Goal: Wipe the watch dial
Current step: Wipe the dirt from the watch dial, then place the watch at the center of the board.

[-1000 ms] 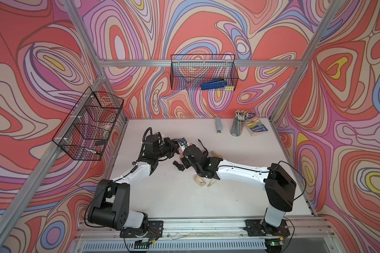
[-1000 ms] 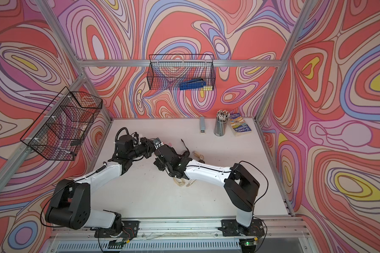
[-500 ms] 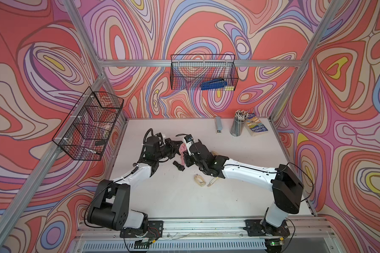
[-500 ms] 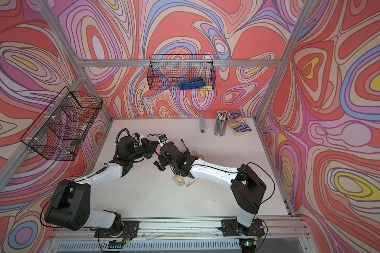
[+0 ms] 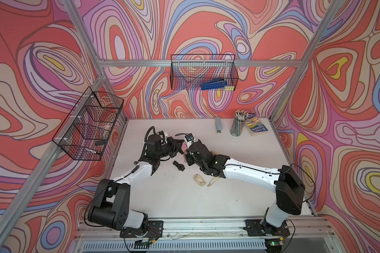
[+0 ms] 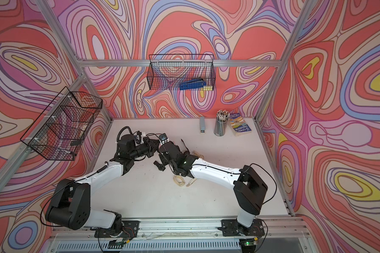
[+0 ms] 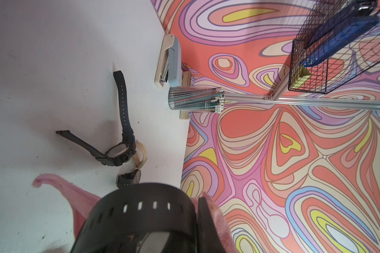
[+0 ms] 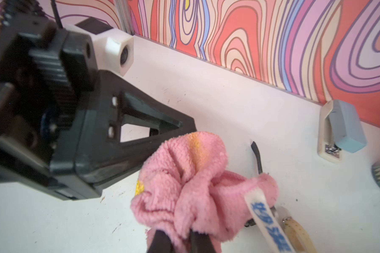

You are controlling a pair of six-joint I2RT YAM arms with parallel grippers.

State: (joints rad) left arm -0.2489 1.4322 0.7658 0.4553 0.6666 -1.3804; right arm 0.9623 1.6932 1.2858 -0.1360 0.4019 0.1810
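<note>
The left pincer [image 5: 180, 145] is closed on a black watch [image 7: 140, 210]. In the left wrist view its slotted strap curls right in front of the camera, lifted clear of the desk [image 5: 173, 197]. The right pincer [image 8: 180, 239] is pinched shut on a bunched pink cloth [image 8: 184, 179], whose white label [image 8: 266, 221] with blue print hangs to one side. In both top views the two pincers meet tip to tip over the far left part of the desk, with the cloth squeezed between them.

The wipe turns on this: the held watch lies straight ahead of the right pincer, just behind the wad of cloth, so the cloth is touching it or very nearly. In the right wrist view the cloth hides the watch altogether. The left pincer's long axis runs crosswise to the right one's. I cannot make out the dial clearly; a grey glint at the low edge of the left wrist view may be it. My guess is that the right arm does the rubbing while the left only holds.

Another black watch, the spare watch [image 5: 179, 167], lies flat on the desk on the near side of the pincers, with nothing gripping it
</note>
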